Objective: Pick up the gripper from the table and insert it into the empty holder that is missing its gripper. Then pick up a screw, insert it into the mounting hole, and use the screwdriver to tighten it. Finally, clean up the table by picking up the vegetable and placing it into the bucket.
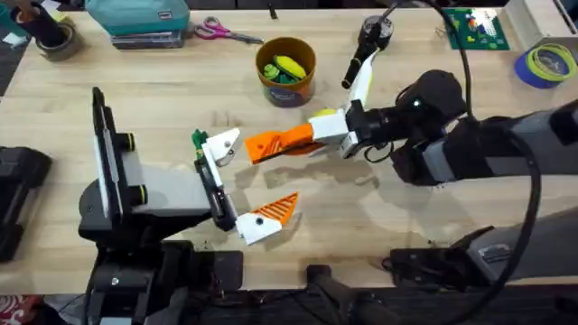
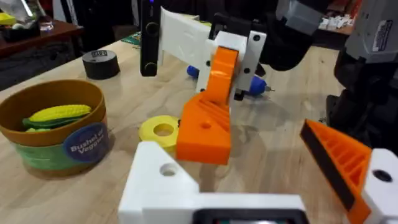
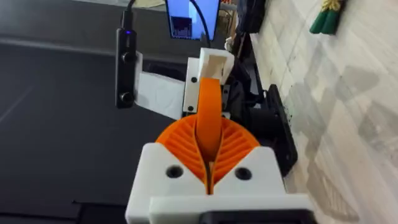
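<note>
My right gripper is shut on the gripper, an orange ribbed wedge, held level above the table. The wedge hangs just short of the holder, the bare white finger of my open left gripper. That gripper's other finger bears an orange tip. In the right wrist view the wedge points at the white holder. The bucket holds yellow corn. A small green vegetable lies by the holder. The blue screwdriver lies behind the right gripper.
A yellow disc sits on the table beside my right gripper. A black tape roll stands behind the bucket. Scissors, a teal box and a blue tape roll line the far side.
</note>
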